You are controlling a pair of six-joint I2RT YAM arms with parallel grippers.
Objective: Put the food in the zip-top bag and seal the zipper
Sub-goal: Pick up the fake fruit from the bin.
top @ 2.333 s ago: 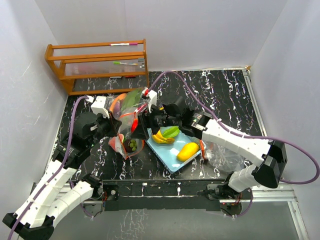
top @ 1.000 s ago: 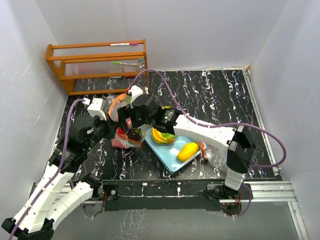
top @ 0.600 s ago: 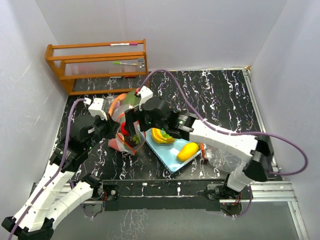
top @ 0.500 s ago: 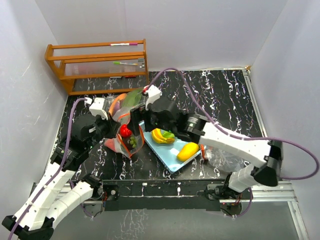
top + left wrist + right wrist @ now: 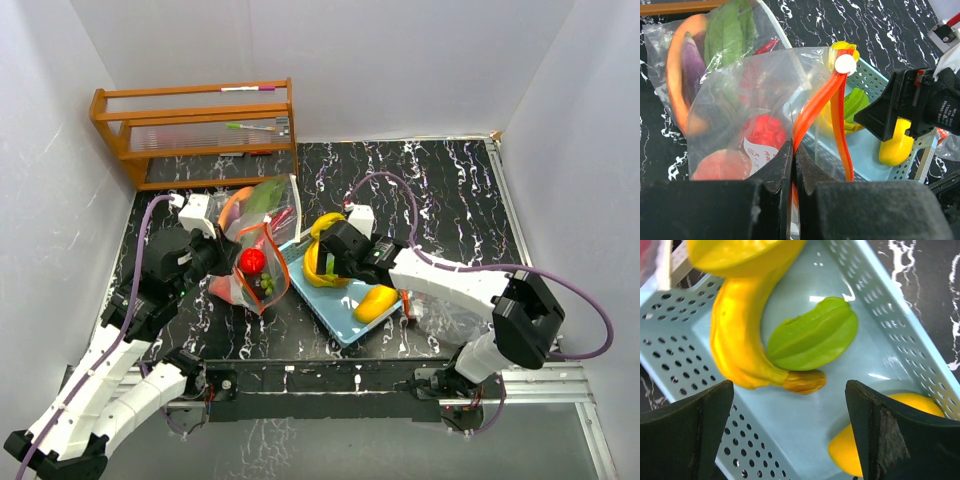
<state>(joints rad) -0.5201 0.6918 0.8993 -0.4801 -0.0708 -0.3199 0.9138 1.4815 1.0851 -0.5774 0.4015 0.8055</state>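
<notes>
My left gripper is shut on the orange zipper edge of the clear zip-top bag, holding its mouth up and open. Inside the bag lie a red piece and a small green piece. My right gripper hangs open and empty over the light-blue basket, just right of the bag. In the basket lie yellow bananas, a green piece and a yellow mango. From above, the right gripper sits beside the bananas, with the mango nearer the table's front.
A second clear bag behind the held one contains a purple aubergine, a green leaf and an orange piece. A wooden rack stands at the back left. Crumpled clear plastic lies right of the basket.
My right gripper has pulled back from the bag's mouth and moved right, over the basket. A red piece now shows in the bag. The left gripper keeps hold of the zipper edge.
</notes>
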